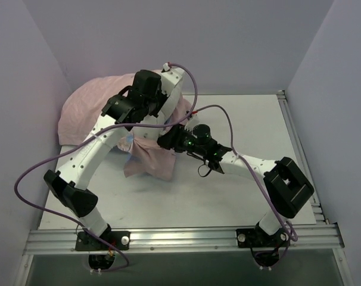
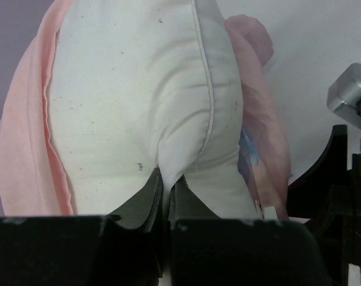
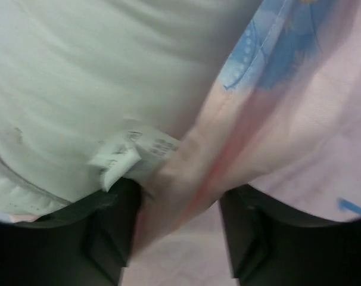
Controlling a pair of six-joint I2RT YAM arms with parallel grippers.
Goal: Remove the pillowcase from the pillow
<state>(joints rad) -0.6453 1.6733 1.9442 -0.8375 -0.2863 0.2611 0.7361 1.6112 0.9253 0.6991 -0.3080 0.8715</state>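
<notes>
The pillowcase (image 1: 91,107) lies inside out at the back left, pale pink, with a flap (image 1: 153,159) hanging toward the table middle. The white pillow (image 2: 139,89) fills the left wrist view, with pink pillowcase (image 2: 25,149) peeled back on both sides. My left gripper (image 2: 167,185) is shut on a pinch of pillow fabric; in the top view it sits over the bundle (image 1: 113,113). My right gripper (image 3: 177,205) is open, with a pink fold of pillowcase (image 3: 299,119) between its jaws, beside the pillow (image 3: 97,77) and its white label (image 3: 133,152). It is at the flap's top (image 1: 167,142).
The white table (image 1: 240,119) is enclosed by grey walls on the left, back and right. An aluminium rail (image 1: 180,238) runs along the near edge. Purple cables (image 1: 195,89) loop over both arms. The right arm's fingers (image 2: 341,179) show at the right of the left wrist view.
</notes>
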